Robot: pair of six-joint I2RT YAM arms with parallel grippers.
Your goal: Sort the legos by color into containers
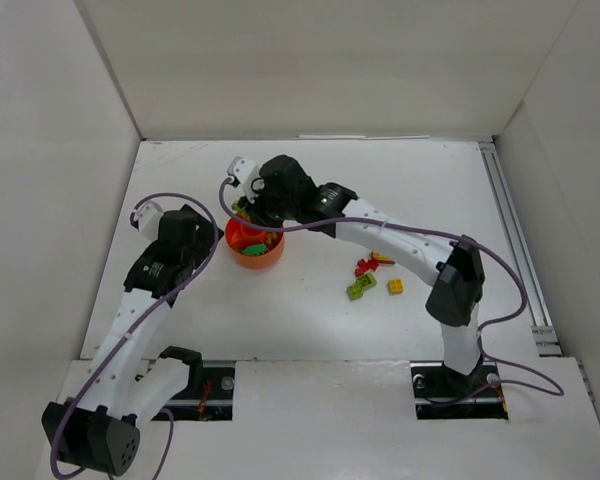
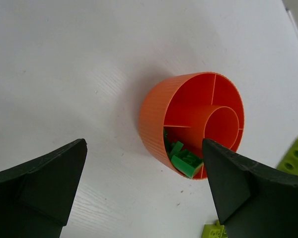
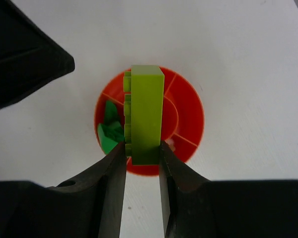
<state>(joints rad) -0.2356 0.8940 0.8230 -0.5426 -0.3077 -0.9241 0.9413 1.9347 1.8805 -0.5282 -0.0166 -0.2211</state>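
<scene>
Top view, arms: the right gripper (image 1: 246,212) hangs directly over the bowl (image 1: 268,259), its arm reaching in from the right. The left gripper (image 1: 216,234) sits just beside the bowl's left side.
Top view, loose legos: a small cluster of loose legos (image 1: 364,268) lies on the table (image 1: 310,330), well to the right of the bowl. It holds red, lime, yellow and one orange-yellow piece.
Top view, limits: both wrists cover their own jaws, so neither grip can be read here. The bowl's dividers are too small to make out, though some green shows inside.
Left wrist view, left claw: its fingers (image 2: 39,188) stand wide apart with nothing between them. The bowl sits on the table beyond the gap, not touched.
Left wrist view, bowl: this view shows the layout, a round centre ring with straight walls running out to the rim. The green bricks (image 2: 186,159) are heaped in the compartment nearest the camera.
Left wrist view, edges: the lime brick held by the right claw peeks in at the right edge, and a lime piece of the loose legos at the bottom edge.
Right wrist view, right claw: it is pinched narrow on a lime brick (image 3: 146,116). The brick is held on edge with its studs to the left, straight above the bowl's centre.
Right wrist view, bowl: seen from above, the green bricks lie in its left compartment, and the held brick hides part of the centre ring.
Right wrist view, corner: a black shape fills the upper left, and I cannot tell which part it is.
</scene>
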